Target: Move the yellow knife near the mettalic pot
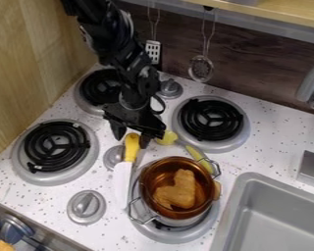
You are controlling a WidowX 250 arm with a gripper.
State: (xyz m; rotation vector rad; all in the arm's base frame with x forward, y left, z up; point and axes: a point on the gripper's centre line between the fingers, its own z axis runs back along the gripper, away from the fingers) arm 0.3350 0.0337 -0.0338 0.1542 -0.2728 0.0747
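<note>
Black gripper hung above yellow knife, jaws parted around its handle; blade lay near metallic pot.

My arm: black throughout, as I see it on my feed | build: chunky, angular housings stacked in segments, narrower between joints | finish: grey glints along upper edges | my pincer: black too, broad body, two short dark fingers tapering to blunt points
</note>
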